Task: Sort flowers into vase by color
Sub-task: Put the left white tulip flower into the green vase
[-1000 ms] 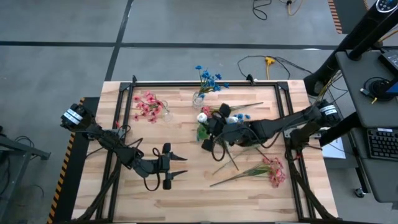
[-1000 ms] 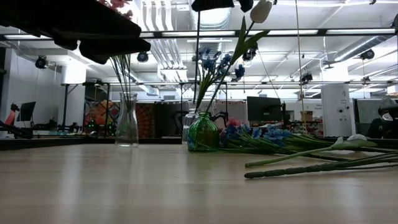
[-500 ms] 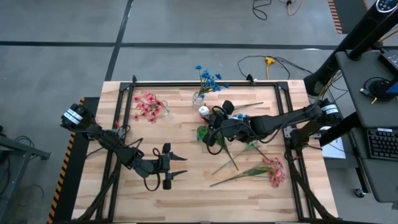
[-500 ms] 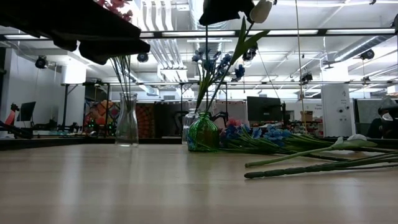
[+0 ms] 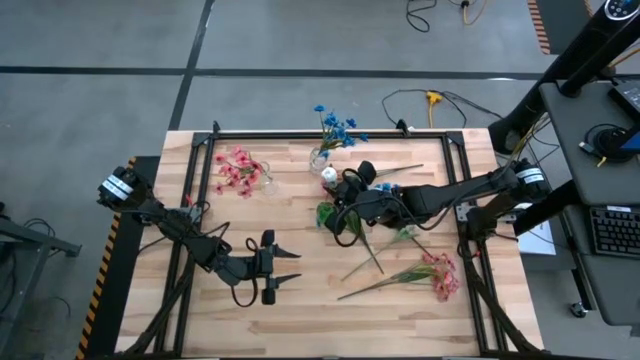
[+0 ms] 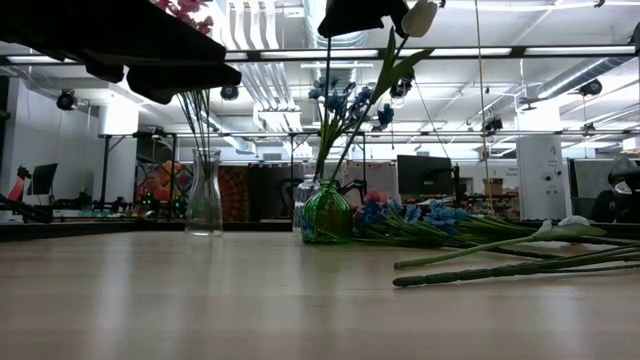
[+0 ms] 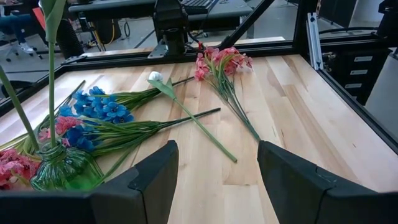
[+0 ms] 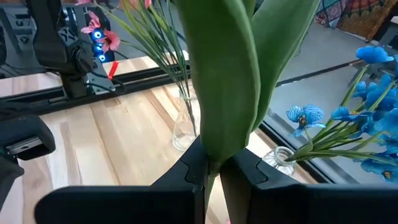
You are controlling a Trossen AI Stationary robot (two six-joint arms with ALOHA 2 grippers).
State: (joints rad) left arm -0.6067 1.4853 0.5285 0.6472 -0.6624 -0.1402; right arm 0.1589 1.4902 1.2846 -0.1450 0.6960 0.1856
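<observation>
High view: the right gripper (image 5: 337,207) sits over the middle of the table (image 5: 300,320), closed on the stem of a white flower (image 5: 327,173) with broad green leaves. The blue flowers (image 5: 335,125) stand in a vase at the far edge, and the pink flowers (image 5: 236,168) stand in a clear vase (image 5: 266,183) to their left. More pink flowers (image 5: 440,275) lie loose on the right. The left gripper (image 5: 285,267) hovers over the near left part, fingers held partly apart with nothing between them.

Low view: a green vase (image 6: 327,214) stands mid-table with the held flower's stem reaching down into it; loose stems (image 6: 500,266) lie to the right.

Left wrist view: the left gripper's fingers (image 7: 158,172) frame a loose white flower (image 7: 157,77), blue sprigs (image 7: 102,109) and pink sprigs (image 7: 221,60) lying on the wood beside the green vase.

Right wrist view: the right gripper's fingers (image 8: 186,168) pinch the green stem (image 8: 214,166) just below its leaves.
</observation>
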